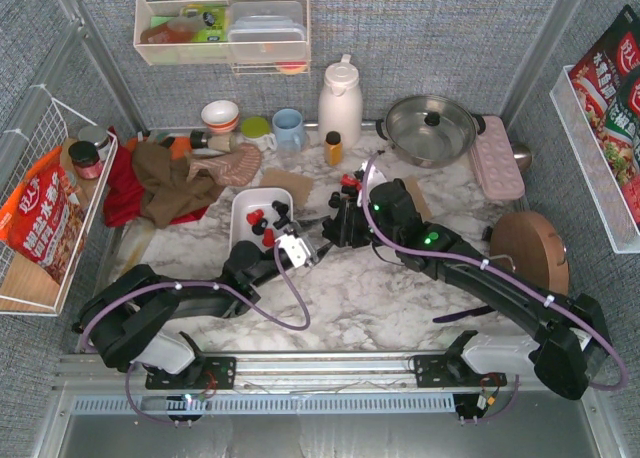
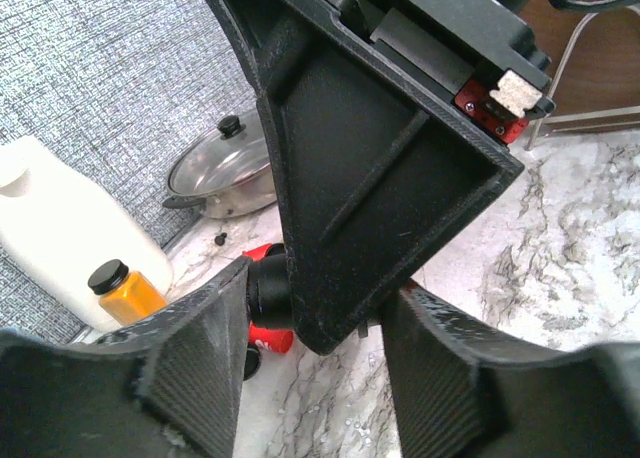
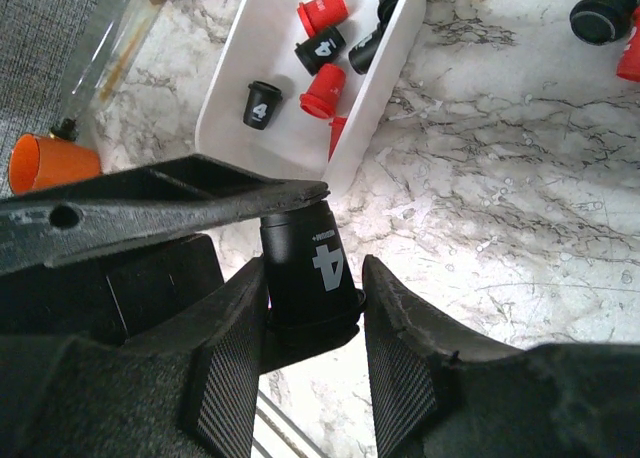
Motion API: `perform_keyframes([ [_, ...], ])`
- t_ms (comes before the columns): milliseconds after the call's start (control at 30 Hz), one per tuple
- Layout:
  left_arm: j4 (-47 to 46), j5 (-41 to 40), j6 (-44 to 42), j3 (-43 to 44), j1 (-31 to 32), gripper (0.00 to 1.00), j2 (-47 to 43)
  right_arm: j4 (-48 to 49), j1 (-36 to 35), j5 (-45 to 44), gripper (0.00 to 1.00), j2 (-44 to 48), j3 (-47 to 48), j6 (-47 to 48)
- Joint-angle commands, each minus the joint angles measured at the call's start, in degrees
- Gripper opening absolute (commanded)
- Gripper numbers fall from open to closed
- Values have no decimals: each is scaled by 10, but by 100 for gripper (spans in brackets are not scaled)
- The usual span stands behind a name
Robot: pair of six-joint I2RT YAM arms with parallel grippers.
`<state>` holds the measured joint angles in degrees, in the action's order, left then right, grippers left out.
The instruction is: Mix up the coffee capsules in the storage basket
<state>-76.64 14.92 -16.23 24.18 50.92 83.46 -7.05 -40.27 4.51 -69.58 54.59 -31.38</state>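
As R hand point(image 3: 312, 296) pinches it, blk capsule point(image 3: 300, 250) shows "4".

- "4", large white numeral, stood on the side of the held black capsule point(image 3: 305, 248) between the fingers of the right hand point(image 3: 312, 278); small print beside it was too fine to read.
- "4", white, on the lower black capsule point(image 3: 262, 105) in the storage basket point(image 3: 240, 58).
- "4", white, on the upper black capsule point(image 3: 322, 50) in the same basket.
- White Chinese characters on the snack bag point(image 1: 40, 223) in the left wire basket point(image 1: 30, 128); not legible.
- White Chinese characters on the red packets point(image 1: 612, 78) in the right wire basket point(image 1: 590, 178); not legible.
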Motion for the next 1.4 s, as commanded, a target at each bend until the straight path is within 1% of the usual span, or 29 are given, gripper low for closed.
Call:
perform_keyframes([
  [0, -13, -5, -2, -1, 1, 54, 2, 19, -1, 2, 37, 0, 3, -5],
  [100, -10, -7, -2, -3, 1, 47, 3, 20, -2, 1, 42, 1, 2, -7],
  [200, -9, -11, -2, -7, 1, 45, 1, 15, -2, -8, 52, 3, 5, -5],
  [267, -9, -19, -2, -13, 1, 45, 0, 9, -1, -18, 56, 6, 9, 1],
  [367, -20, -43, 4, -27, 1, 44, -1, -8, -1, -45, 58, 11, 20, 12],
  [467, -46, -94, 20, -50, 0, 44, -1, -12, 0, -78, 59, 15, 21, 36],
  [567, -33, -133, 57, -59, -26, 44, -9, -38, 0, -125, 59, -1, 48, 79],
  [633, 4, -153, 117, -53, -54, 45, -20, -51, 4, -163, 59, -22, 64, 108],
  [767, 138, -188, 213, -15, -122, 45, -30, -50, 29, -191, 58, -86, 86, 150],
  [933, 257, -203, 294, 34, -185, 45, 7, -21, 70, -178, 54, -181, 109, 147],
  [1000, 269, -199, 331, 45, -207, 45, 20, -11, 85, -166, 53, -213, 119, 143],
  [1033, 271, -196, 346, 49, -216, 46, 27, -7, 91, -163, 53, -231, 125, 144],
  [1067, 274, -193, 359, 53, -226, 49, 33, -4, 96, -160, 52, -247, 132, 145],
  [1133, 294, -195, 384, 69, -242, 58, 45, -4, 104, -158, 52, -279, 149, 149],
  [1167, 311, -193, 394, 81, -248, 61, 51, -4, 106, -158, 51, -294, 158, 153],
  [1300, 357, -171, 399, 118, -252, 71, 61, 0, 113, -161, 50, -352, 183, 157],
  [1367, 377, -165, 394, 128, -251, 78, 57, 5, 117, -162, 49, -373, 189, 155],
])
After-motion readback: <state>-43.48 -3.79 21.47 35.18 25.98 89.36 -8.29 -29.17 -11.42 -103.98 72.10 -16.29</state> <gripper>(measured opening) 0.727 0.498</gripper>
